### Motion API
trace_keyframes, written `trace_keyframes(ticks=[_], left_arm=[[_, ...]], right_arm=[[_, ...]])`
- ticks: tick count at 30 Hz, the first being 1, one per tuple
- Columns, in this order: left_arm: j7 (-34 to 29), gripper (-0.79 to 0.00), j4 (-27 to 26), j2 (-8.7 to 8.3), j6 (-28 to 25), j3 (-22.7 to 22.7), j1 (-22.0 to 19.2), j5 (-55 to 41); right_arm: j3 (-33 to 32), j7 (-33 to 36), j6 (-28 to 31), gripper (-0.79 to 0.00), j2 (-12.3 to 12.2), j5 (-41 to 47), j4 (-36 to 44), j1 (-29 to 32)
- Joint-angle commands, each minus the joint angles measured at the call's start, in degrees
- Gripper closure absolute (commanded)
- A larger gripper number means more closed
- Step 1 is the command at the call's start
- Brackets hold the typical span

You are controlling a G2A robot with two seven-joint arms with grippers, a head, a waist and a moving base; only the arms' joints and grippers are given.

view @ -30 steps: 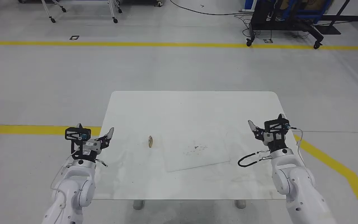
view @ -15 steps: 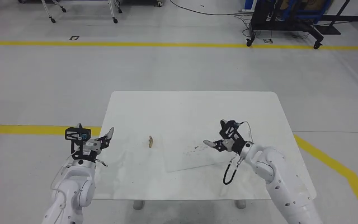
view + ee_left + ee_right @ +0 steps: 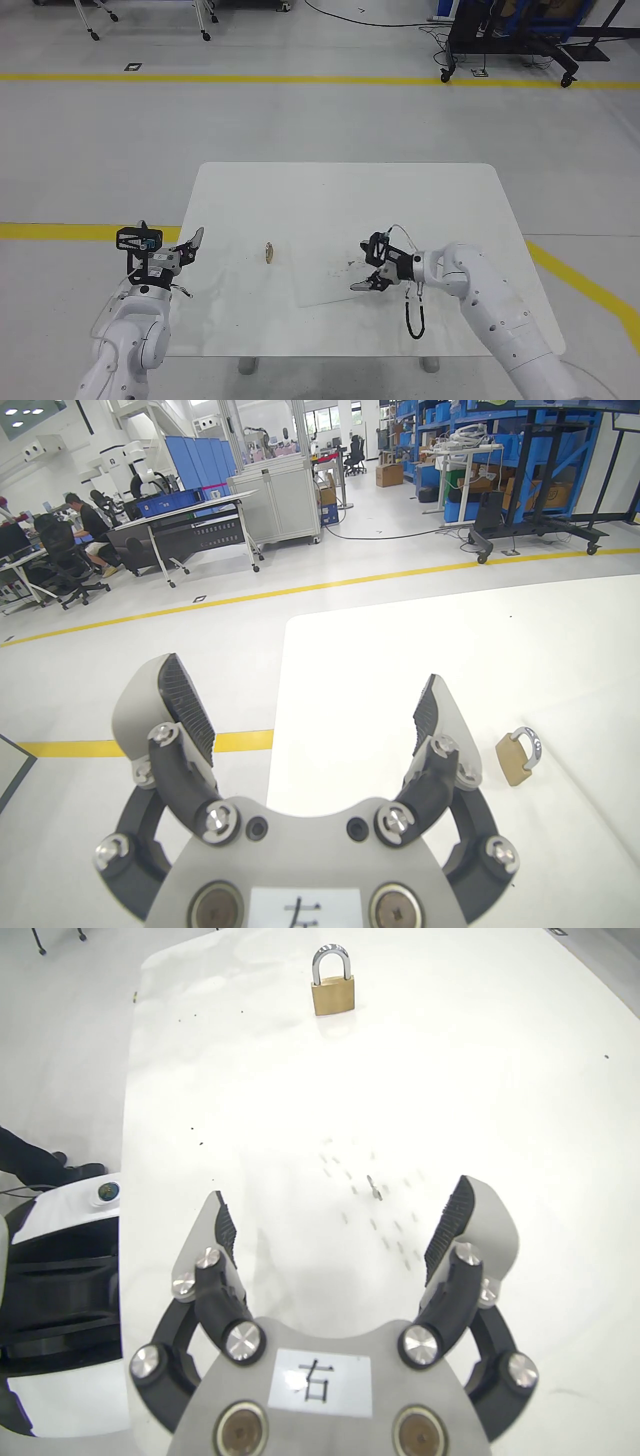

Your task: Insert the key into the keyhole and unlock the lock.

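Swinging the right claw [image 3: 362,266] in from the right edge of the white surface [image 3: 400,195] toward its middle, held wide apart, now hovering just short of the small silver key [image 3: 375,1189] lying flat. Keeping the left claw [image 3: 170,236] unmoved just off the left edge, also spread and empty. Judging by this, closing in on the key pick-up, with nothing grasped yet. Leaving the brass padlock with steel shackle [image 3: 269,252] between the claws, well apart from the key. Enjoying open room, with both things sitting well in from every edge
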State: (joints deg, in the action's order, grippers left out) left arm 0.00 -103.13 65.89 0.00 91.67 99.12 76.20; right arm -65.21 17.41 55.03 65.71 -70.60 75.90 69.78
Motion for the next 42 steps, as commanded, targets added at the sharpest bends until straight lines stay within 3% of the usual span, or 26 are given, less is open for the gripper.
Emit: trace_keyframes(ticks=[1, 3, 8, 10, 13, 29, 33, 37, 42], left_arm=[[0.0, -0.785, 0.0, 0.0, 0.0, 0.0, 0.0, 0.0], [0.0, -0.785, 0.0, 0.0, 0.0, 0.0, 0.0, 0.0], [0.0, -0.785, 0.0, 0.0, 0.0, 0.0, 0.0, 0.0], [0.0, -0.785, 0.0, 0.0, 0.0, 0.0, 0.0, 0.0], [0.0, -0.785, 0.0, 0.0, 0.0, 0.0, 0.0, 0.0], [0.0, -0.785, 0.0, 0.0, 0.0, 0.0, 0.0, 0.0], [0.0, -0.785, 0.0, 0.0, 0.0, 0.0, 0.0, 0.0], [0.0, -0.785, 0.0, 0.0, 0.0, 0.0, 0.0, 0.0], [0.0, -0.785, 0.0, 0.0, 0.0, 0.0, 0.0, 0.0]], right_arm=[[1.21, -2.57, -2.4, -0.465, 0.12, -4.33, 0.27, -0.04], [2.42, -4.65, -2.73, -0.391, 0.19, -7.42, 0.11, -0.56], [5.7, -7.76, -3.93, -0.317, 0.51, -13.64, -1.66, -2.2], [6.87, -8.34, -4.7, -0.145, 0.71, -15.12, -2.6, -2.95], [8.05, -9.12, -5.95, 0.0, 0.93, -16.7, -3.69, -3.79], [6.61, -13.0, -7.59, 0.0, -0.17, -19.91, -0.6, -3.07], [2.46, -13.87, -7.67, 0.0, -0.98, -15.28, 2.22, -1.2], [-2.07, -13.09, -5.74, 0.0, -1.47, -3.21, 2.88, 0.69], [-2.07, -13.09, -5.74, 0.0, -1.47, -3.21, 2.88, 0.69]])
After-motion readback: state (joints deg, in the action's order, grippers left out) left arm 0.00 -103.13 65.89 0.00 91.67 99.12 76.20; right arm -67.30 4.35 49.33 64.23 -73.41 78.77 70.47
